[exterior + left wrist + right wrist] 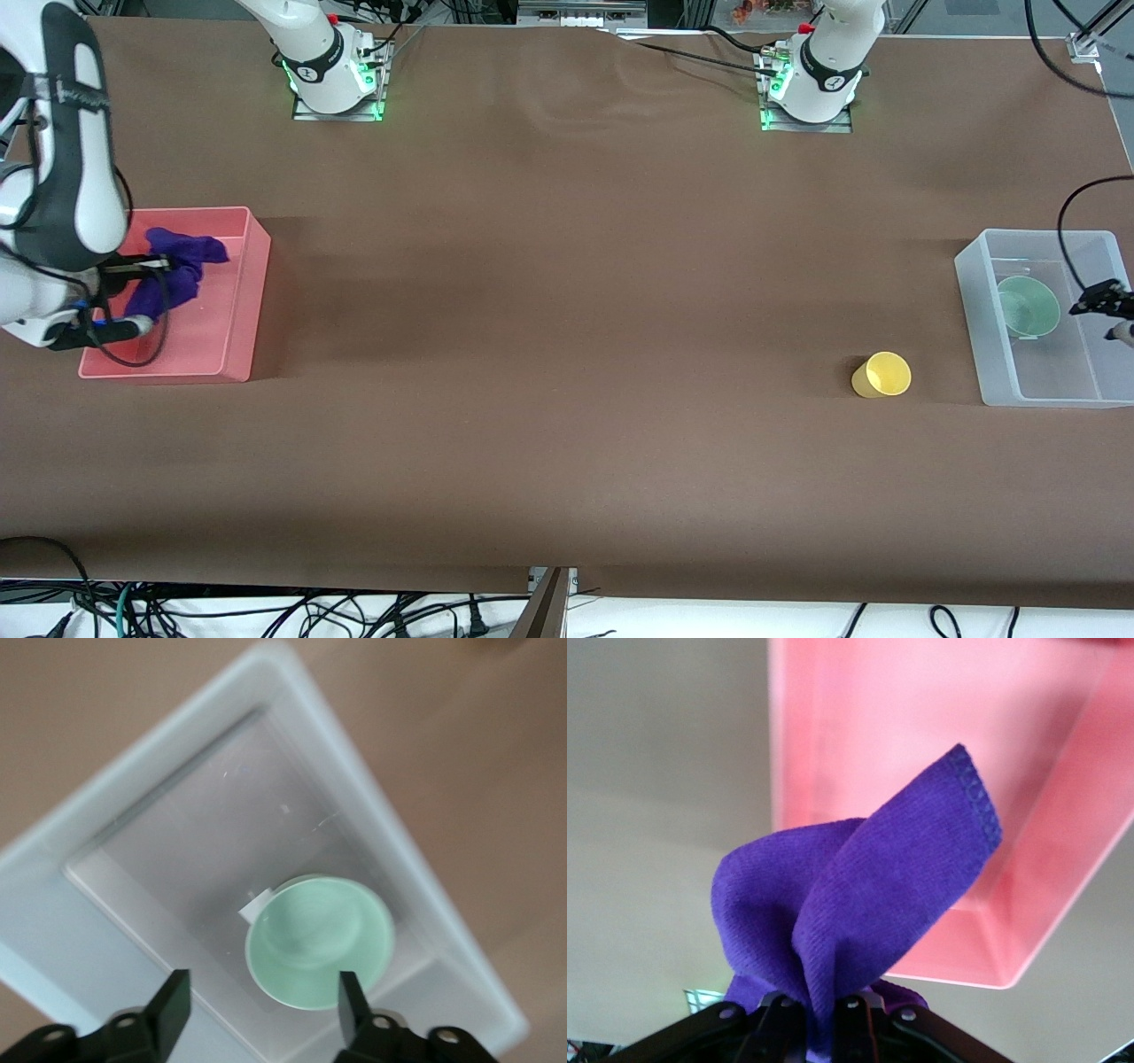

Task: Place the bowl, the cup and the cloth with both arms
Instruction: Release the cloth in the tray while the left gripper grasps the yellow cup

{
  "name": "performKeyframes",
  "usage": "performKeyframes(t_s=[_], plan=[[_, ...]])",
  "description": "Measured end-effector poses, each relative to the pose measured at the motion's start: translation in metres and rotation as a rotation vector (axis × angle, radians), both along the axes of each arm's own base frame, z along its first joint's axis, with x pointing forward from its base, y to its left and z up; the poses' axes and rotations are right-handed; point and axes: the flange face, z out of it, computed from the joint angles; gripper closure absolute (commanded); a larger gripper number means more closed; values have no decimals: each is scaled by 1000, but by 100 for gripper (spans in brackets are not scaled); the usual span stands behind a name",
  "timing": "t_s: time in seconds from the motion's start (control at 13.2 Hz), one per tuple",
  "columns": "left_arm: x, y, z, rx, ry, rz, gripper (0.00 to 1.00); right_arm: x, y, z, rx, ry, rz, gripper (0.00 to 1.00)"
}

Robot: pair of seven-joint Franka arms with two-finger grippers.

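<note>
Nearest the front camera, the yellow cup [881,375] stands upright on the brown desk [549,354], mouth up, just beside the clear bin [985,310] and a little nearer the camera than the bin's middle; it looks untouched, so it is probably the piece left to place. Inside the clear bin, the sage-green bowl [319,941] rests tilted against a wall, and the left end effector [260,1003] hangs over it with its fingers spread wide and empty, which suggests the bowl has been let go there and the arm is free to go for the cup. Well apart from the clear bin, at the right arm's end of the desk, the pink bin [239,310] stands about level with it. The right end effector [817,1023] is over the pink bin, pinched tight on a fold of the purple cloth [859,895], which stands up loose from the grip, likely gathered so it drops in as one bundle.
</note>
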Motion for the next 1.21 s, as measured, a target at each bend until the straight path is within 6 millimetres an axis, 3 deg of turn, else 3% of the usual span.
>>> performKeyframes(t_s=[0.08,0.15,0.23,0.3,0.45,0.53,0.61,0.68,0.76,0.91,0.98,1.21], plan=[[10,-29,29,-7,6,-25,0,-3,-12,-10,-5,12,12,100],[21,-61,48,-10,7,-32,0,-5,-18,-22,-11,15,21,75],[33,-96,56,-8,4,-14,0,-7,-19,-33,-14,14,25,23],[46,-135,52,-2,6,22,0,-7,-19,-40,-16,12,29,0],[70,-212,22,17,6,93,0,-5,-18,-45,-19,-1,35,0],[83,-238,-2,20,-24,114,5,-3,-18,-42,-21,-13,37,0],[92,-251,-30,15,-47,127,16,0,-18,-33,-24,-34,37,0],[97,-253,-60,6,-52,134,26,5,-17,-16,-21,-68,37,0],[98,-249,-87,0,-44,142,46,9,-12,8,-9,-110,35,0],[93,-240,-118,-6,-8,156,86,12,16,69,31,-158,60,0],[90,-239,-126,-8,6,157,100,11,38,101,49,-165,90,0],[86,-242,-135,-11,25,153,100,-1,94,175,67,-183,136,0]])
